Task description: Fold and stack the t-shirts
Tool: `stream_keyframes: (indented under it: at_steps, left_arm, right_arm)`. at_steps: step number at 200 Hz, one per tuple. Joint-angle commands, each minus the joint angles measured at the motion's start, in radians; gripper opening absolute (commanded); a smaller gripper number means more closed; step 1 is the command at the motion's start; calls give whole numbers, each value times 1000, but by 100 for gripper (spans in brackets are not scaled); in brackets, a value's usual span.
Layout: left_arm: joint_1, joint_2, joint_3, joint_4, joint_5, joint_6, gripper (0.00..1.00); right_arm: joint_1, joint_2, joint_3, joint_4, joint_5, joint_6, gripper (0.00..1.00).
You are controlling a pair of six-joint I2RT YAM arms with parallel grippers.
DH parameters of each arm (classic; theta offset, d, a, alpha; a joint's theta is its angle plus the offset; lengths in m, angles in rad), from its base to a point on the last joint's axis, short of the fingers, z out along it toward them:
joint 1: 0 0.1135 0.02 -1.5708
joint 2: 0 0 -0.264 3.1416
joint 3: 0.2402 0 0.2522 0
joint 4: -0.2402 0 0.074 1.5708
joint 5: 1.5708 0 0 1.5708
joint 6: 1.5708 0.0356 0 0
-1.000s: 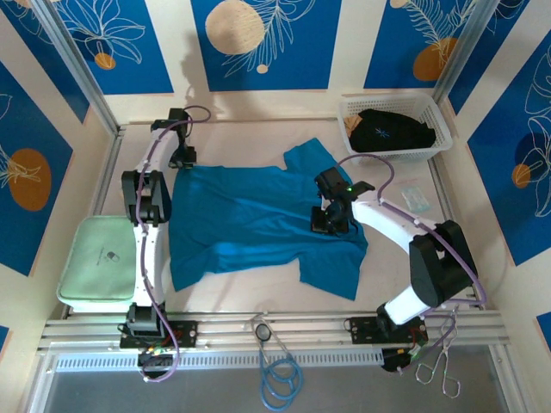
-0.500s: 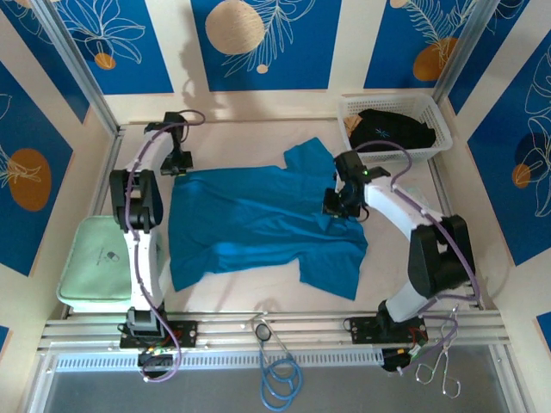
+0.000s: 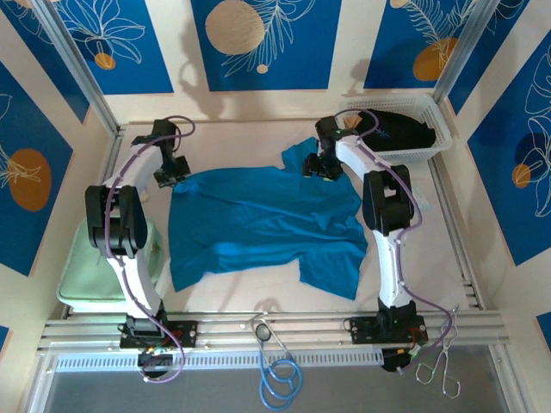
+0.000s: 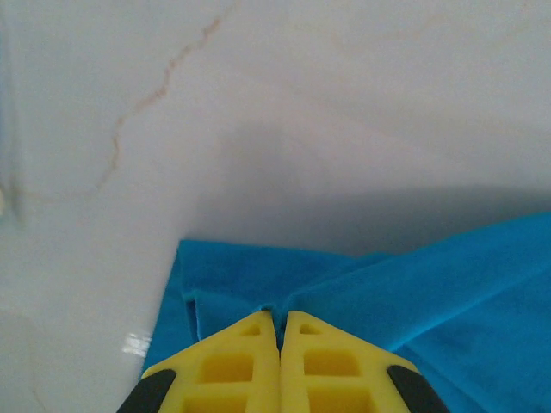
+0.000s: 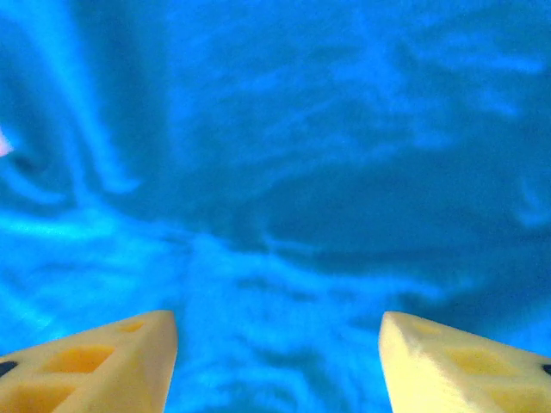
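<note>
The teal-blue t-shirt (image 3: 258, 219) lies spread and rumpled in the middle of the table, one sleeve pointing toward the far side. My left gripper (image 3: 170, 175) is at its far left corner, and the left wrist view shows that gripper (image 4: 281, 317) shut on a small fold of the teal cloth (image 4: 413, 284). My right gripper (image 3: 316, 165) hovers over the far sleeve. In the right wrist view it (image 5: 278, 331) is open, with teal cloth (image 5: 284, 172) below and nothing between the fingers. The black t-shirt (image 3: 396, 129) is bunched in the basket.
A white mesh basket (image 3: 441, 129) stands at the far right corner. A pale green pad (image 3: 95, 267) lies at the left edge. A small clear packet (image 3: 415, 196) lies right of the shirt. Metal forceps (image 3: 439, 374) and a blue cable loop (image 3: 280, 379) lie by the near rail.
My right gripper left the shirt's right middle, swung to the far sleeve and opened. My left gripper closed on the shirt's far left corner and shifted slightly left.
</note>
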Motion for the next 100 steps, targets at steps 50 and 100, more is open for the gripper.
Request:
stream_keyframes:
  at_steps: [50,100]
  left_arm:
    - [-34,-89,-150,106,92,-50,0]
    - [-43,-182,-279,152,81,-79,0]
  right_arm:
    - [8,110,83,-128,3,47,2]
    - [89,-75,-138,-23,-17,98,0]
